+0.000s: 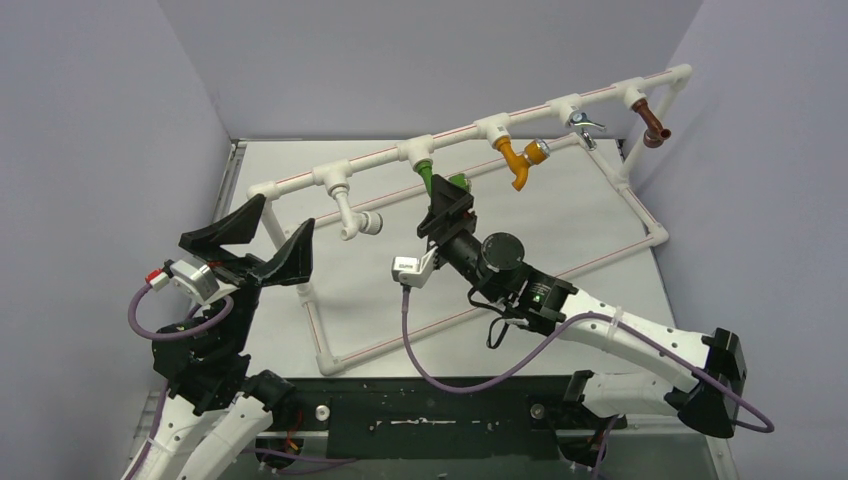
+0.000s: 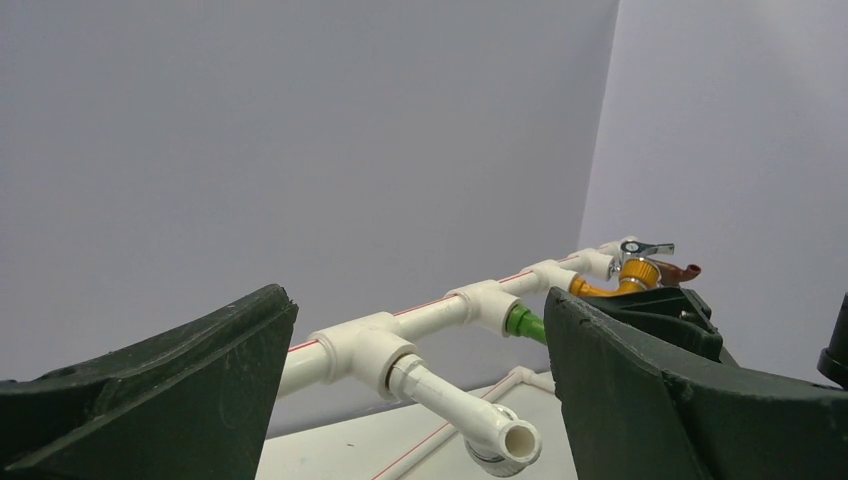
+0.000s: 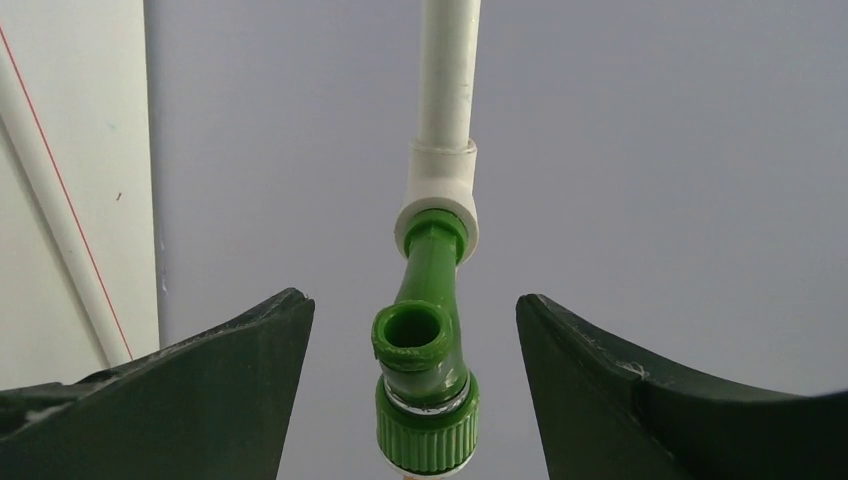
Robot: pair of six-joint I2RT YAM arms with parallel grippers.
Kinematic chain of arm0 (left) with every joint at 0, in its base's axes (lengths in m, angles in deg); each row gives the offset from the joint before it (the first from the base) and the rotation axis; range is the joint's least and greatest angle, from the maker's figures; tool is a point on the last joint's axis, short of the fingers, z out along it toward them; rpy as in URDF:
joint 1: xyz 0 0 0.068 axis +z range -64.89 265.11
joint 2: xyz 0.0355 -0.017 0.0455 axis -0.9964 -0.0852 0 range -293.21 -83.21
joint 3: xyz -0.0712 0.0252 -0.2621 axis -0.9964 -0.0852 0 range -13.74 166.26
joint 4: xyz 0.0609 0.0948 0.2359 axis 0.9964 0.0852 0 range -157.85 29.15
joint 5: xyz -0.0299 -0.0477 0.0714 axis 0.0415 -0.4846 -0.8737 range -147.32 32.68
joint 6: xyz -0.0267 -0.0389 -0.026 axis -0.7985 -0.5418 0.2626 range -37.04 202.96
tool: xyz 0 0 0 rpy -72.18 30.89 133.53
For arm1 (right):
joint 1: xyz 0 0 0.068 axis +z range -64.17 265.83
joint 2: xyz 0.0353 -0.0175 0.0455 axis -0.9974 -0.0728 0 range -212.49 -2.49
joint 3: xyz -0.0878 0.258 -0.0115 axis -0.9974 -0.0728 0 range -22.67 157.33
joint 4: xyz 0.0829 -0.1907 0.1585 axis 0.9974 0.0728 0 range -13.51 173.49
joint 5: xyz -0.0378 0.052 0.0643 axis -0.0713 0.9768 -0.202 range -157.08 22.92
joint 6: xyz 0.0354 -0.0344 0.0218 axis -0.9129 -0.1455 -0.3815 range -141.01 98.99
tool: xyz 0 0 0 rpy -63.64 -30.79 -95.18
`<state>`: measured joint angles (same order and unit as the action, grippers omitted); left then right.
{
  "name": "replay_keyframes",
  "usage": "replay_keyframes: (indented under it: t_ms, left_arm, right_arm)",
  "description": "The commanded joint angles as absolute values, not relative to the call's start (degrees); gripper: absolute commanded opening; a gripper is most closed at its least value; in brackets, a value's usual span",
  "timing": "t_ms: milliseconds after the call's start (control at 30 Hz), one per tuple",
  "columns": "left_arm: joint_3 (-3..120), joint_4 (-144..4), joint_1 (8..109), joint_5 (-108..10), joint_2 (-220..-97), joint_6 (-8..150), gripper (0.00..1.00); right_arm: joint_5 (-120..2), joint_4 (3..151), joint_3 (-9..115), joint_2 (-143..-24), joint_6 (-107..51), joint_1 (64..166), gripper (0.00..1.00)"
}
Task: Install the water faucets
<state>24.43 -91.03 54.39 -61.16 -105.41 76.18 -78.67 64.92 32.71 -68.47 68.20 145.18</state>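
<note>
Work seems nearly done: we see all five faucets (image 1: 513, 160) seated in the frame (image 1: 455, 137), our right gripper (image 3: 412, 305) spread around the green faucet (image 3: 425, 345) without touching it, our left gripper (image 1: 283, 222) likewise spread and empty.

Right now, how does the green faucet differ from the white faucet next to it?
Colour: the green faucet is bright green; the white faucet matches the pipe frame. Grip: the green faucet sits between the right gripper's open fingers, untouched; the white faucet hangs apart from the open left gripper. Both are plugged into tees on that frame's top rail.
</note>
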Motion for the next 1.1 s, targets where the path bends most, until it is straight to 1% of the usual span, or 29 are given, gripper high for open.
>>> replay_keyframes:
  t_ms: [0, 167, 333, 433, 500, 533, 667, 700, 900, 1067]
  left_arm:
    - [25.0, -92.3, 53.9, -61.0, -105.2, 76.7, 0.94]
    - [25.0, -92.3, 53.9, -61.0, -105.2, 76.8, 0.94]
    - [24.9, -92.4, 53.8, -61.0, -105.3, 76.8, 0.94]
    - [24.9, -92.4, 53.8, -61.0, -105.3, 76.8, 0.94]
    - [24.9, -92.4, 53.8, -61.0, -105.4, 76.8, 0.94]
    - [25.0, -92.4, 53.8, -61.0, -105.4, 76.8, 0.94]
    - [25.0, -92.4, 53.8, -61.0, -105.4, 76.9, 0.94]
    - [24.9, -92.4, 53.8, -61.0, -105.4, 76.8, 0.94]
    - [25.0, -92.4, 53.8, -61.0, -105.3, 76.9, 0.94]
    - [25.0, -92.4, 53.8, -61.0, -105.3, 76.9, 0.94]
  right_arm:
    - [-81.8, 55.8, 32.7, -68.8, 71.1, 145.6, 0.74]
    - [-82.0, 53.3, 31.6, -69.6, 71.3, 146.0, 0.68]
    - [-82.6, 52.6, 31.0, -69.8, 71.0, 146.4, 0.58]
    - [-82.7, 52.7, 31.1, -70.0, 70.7, 146.6, 0.49]
    - [-83.0, 52.8, 31.2, -70.2, 70.3, 146.8, 0.40]
    - [-83.3, 52.8, 31.3, -70.4, 70.0, 146.8, 0.33]
    - [-83.5, 52.8, 32.0, -70.3, 65.7, 147.1, 0.01]
    - [-83.4, 52.6, 31.9, -70.3, 64.6, 147.2, 0.00]
    - [-84.2, 46.3, 30.4, -70.9, 53.6, 149.0, 0.00]
    - [-87.6, 36.3, 28.1, -72.0, 45.1, 150.9, 0.00]
